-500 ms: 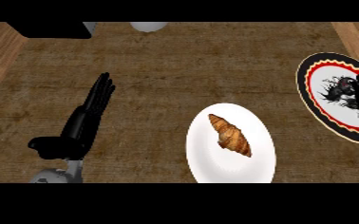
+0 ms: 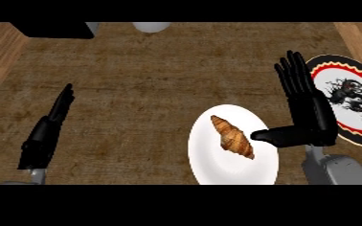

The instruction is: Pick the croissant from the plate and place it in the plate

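Lying on the white plate (image 2: 212, 167), the croissant (image 2: 232, 137) sits just left of the right robot hand (image 2: 309, 112), fingers straight, thumb toward it; patterned plate (image 2: 332, 64) beyond.

Two black hands, both matte, no markings visible. Right hand (image 2: 309, 109): long flat palm, slim segmented fingers (image 2: 291, 74), thick rounded thumb. Left hand (image 2: 46, 134): seen edge-on, narrow dark blade shape tapering to a point, surface detail hard to make out. Each hand joins a grey forearm at the lower edge: right forearm (image 2: 338, 170) light grey, smooth rounded casing with a narrower grey wrist stub; left forearm (image 2: 32, 176) only a small grey piece shows. No cables or screws discernible.
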